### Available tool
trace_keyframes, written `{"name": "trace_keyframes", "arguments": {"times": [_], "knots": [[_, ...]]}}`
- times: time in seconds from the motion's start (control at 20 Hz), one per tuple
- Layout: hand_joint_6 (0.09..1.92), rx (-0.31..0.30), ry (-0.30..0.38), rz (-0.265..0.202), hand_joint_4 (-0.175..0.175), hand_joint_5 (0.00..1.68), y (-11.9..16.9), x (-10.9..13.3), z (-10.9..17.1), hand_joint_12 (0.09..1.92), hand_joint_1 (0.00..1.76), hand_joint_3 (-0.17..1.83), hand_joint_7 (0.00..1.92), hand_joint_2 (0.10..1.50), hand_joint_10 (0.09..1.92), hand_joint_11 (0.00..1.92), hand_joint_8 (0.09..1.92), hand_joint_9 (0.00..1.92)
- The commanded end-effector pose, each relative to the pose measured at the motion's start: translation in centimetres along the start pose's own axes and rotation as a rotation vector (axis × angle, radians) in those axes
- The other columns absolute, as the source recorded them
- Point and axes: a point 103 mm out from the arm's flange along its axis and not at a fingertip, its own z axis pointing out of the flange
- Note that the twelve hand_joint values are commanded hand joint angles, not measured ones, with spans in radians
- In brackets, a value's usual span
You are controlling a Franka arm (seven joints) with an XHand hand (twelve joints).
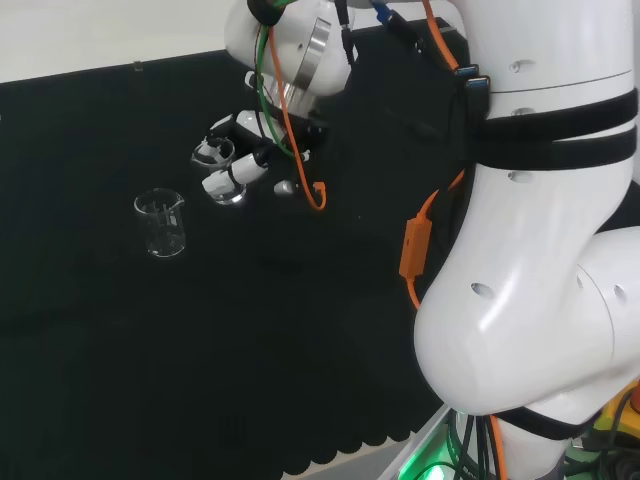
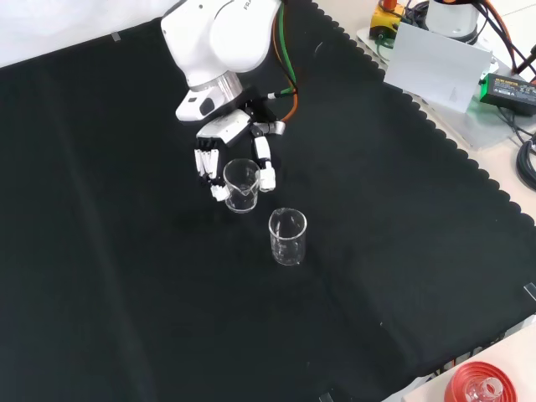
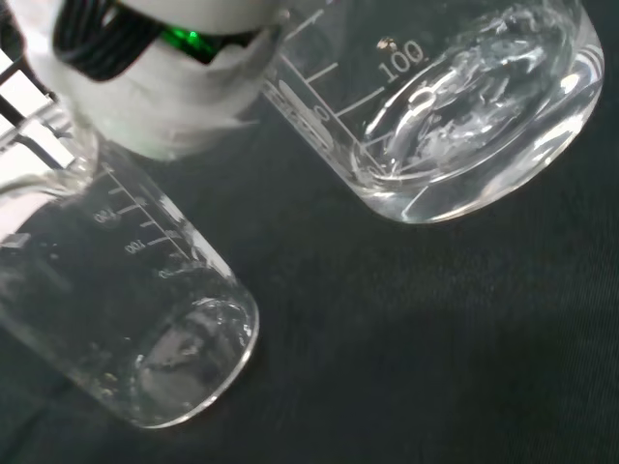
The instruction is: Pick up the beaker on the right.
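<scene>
1. I see the clear glass beaker (image 2: 241,184) with printed graduation marks, standing upright between the fingers of the hand (image 2: 219,142), which curl round its sides.
2. Black cloth (image 2: 402,251) covers the bench, scalloped along its edge.
3. A second beaker (image 2: 287,236) stands apart nearby; both look empty.

The hand (image 1: 243,168) curls round one beaker (image 1: 213,154); another beaker (image 1: 161,222) stands apart on the black cloth (image 1: 250,340).

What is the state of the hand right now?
Hand: fingers on both sides of the glass beaker, not clearly closed on it; cannot tell.
</scene>
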Motion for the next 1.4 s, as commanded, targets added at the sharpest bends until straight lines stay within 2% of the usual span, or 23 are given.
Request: {"name": "trace_keyframes", "arguments": {"times": [0.05, 0.35, 0.7, 0.95, 1.4], "knots": [[0.51, 0.024, -0.023, -0.005, 0.175, 1.30, -1.5, 0.6, -1.8, 0.91, 1.11, 0.24, 1.84, 0.87, 0.09, 1.12, 0.09, 1.67], [0.52, 0.019, -0.043, 0.000, 0.175, 1.29, -2.7, 1.4, -3.5, 0.92, 1.11, 0.30, 1.84, 0.84, 0.09, 1.12, 0.09, 1.67], [0.55, 0.006, -0.043, 0.000, 0.175, 1.29, -3.1, 1.7, -3.9, 0.92, 1.12, 0.39, 1.83, 0.79, 0.09, 1.12, 0.09, 1.66], [0.56, 0.025, -0.075, -0.005, 0.175, 1.28, -3.6, 3.0, -4.3, 0.92, 1.12, 0.40, 1.82, 0.79, 0.09, 1.12, 0.09, 1.66], [0.57, 0.049, -0.101, -0.012, 0.175, 1.28, -3.5, 3.7, -4.3, 0.92, 1.12, 0.41, 1.82, 0.78, 0.09, 1.12, 0.09, 1.66]]}}
